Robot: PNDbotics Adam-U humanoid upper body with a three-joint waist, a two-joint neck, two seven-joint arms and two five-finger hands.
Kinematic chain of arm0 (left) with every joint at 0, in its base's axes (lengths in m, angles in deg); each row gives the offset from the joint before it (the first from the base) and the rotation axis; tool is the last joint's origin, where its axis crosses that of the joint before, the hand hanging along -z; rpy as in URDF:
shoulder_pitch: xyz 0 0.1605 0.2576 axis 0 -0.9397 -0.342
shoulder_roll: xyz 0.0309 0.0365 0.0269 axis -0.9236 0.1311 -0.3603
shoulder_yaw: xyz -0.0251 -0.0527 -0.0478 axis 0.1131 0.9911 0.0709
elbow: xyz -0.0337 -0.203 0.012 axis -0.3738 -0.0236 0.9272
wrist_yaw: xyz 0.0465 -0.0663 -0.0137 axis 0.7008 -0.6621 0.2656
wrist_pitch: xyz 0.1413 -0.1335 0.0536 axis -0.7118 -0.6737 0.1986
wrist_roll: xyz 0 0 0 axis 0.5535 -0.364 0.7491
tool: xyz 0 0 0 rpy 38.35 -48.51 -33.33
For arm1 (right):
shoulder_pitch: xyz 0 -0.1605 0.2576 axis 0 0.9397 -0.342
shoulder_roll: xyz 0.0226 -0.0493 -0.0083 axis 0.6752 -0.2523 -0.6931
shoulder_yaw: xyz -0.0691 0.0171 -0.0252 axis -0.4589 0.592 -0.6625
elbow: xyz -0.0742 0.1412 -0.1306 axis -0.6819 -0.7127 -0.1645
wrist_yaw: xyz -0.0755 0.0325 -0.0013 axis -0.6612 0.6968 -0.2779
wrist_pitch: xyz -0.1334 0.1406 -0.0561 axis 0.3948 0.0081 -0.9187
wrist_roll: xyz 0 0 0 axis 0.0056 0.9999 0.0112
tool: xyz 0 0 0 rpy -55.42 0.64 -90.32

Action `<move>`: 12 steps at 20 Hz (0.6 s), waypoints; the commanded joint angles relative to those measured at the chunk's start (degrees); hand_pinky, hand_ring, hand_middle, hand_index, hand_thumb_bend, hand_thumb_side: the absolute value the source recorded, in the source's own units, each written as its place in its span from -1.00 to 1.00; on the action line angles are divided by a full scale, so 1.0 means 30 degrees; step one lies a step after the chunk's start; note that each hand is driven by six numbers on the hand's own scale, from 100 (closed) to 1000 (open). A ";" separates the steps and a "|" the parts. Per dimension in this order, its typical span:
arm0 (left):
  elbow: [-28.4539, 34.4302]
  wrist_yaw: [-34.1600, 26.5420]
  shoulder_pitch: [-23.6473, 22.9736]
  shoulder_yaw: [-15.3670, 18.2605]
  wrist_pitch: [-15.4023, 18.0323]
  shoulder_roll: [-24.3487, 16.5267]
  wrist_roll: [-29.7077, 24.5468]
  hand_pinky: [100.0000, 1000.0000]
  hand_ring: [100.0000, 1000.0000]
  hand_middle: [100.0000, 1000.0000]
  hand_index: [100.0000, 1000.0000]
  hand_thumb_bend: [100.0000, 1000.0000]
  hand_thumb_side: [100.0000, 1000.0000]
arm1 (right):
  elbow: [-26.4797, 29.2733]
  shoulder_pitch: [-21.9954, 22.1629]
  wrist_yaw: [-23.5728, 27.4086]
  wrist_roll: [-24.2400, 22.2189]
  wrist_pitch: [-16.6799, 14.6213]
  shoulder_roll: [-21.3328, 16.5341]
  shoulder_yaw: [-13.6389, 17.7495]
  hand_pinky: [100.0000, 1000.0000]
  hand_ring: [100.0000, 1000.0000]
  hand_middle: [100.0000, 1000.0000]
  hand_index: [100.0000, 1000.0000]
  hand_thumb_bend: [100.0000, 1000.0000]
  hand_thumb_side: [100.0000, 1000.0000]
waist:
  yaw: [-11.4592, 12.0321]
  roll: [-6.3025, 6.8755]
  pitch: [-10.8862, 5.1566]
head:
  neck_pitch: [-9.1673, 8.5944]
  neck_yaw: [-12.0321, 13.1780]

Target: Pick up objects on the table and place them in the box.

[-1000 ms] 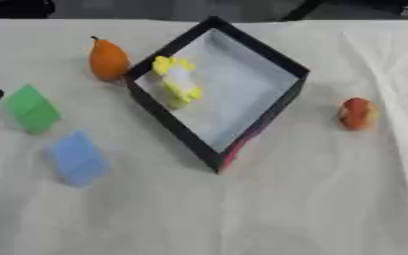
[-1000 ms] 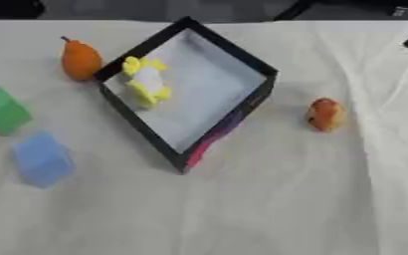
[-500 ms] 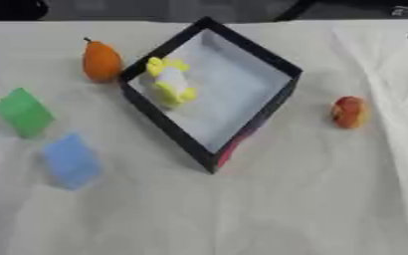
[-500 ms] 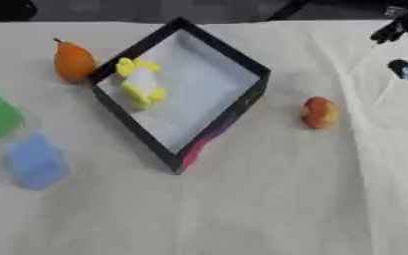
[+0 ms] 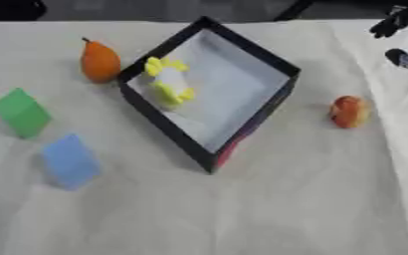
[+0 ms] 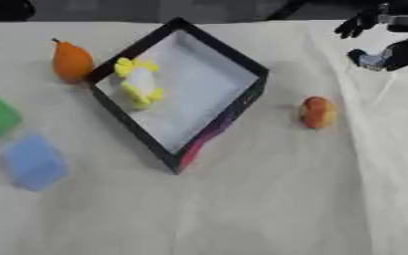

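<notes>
One item done: a yellow-and-white toy [image 5: 168, 82] lies inside the black box [image 5: 268, 64]. Left on the cloth: orange pear [image 5: 99, 61] just left of the box, green block [image 5: 20, 112], blue block [image 5: 68, 160], and a red-orange fruit [image 5: 350, 111], maybe a peach. Right hand [image 6: 377, 37] at top right, holding nothing, fingers apart and seemingly relaxed.

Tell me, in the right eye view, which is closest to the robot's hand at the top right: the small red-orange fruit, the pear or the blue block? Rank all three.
Measured from the right hand:
1. The red-orange fruit, just below it, right of the box.
2. The pear, far left, beyond the box.
3. The blue block, lower left, farthest.
</notes>
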 commanded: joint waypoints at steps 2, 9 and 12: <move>0.0367 -0.0001 0.0191 -0.0011 -0.0013 -0.0371 -0.0089 0.54 1.00 0.58 0.63 -0.90 0.59 | 0.0028 -0.0110 0.1477 -0.3162 -0.2794 -0.0437 -0.0074 0.74 0.56 0.49 0.79 -1.00 -0.22 | 0.0053 -0.0215 -0.0638 | -0.0338 -0.0014; 0.0354 0.0045 0.0208 -0.0089 0.0004 -0.0394 -0.0218 0.54 1.00 0.58 0.63 -0.90 0.60 | 0.1856 0.0880 0.4891 -0.3826 -0.0444 -0.1264 -0.0869 0.81 0.56 0.46 0.78 -0.73 -0.07 | 0.0100 -0.0226 -0.0566 | -0.0339 -0.0048; 0.0336 0.0073 0.0204 -0.0120 0.0008 -0.0404 -0.0271 0.54 1.00 0.58 0.63 -0.90 0.60 | 0.3105 0.1239 0.5779 -0.3635 0.0882 -0.1619 -0.1129 0.82 0.55 0.45 0.77 -0.76 -0.05 | 0.0107 -0.0236 -0.0538 | -0.0331 -0.0081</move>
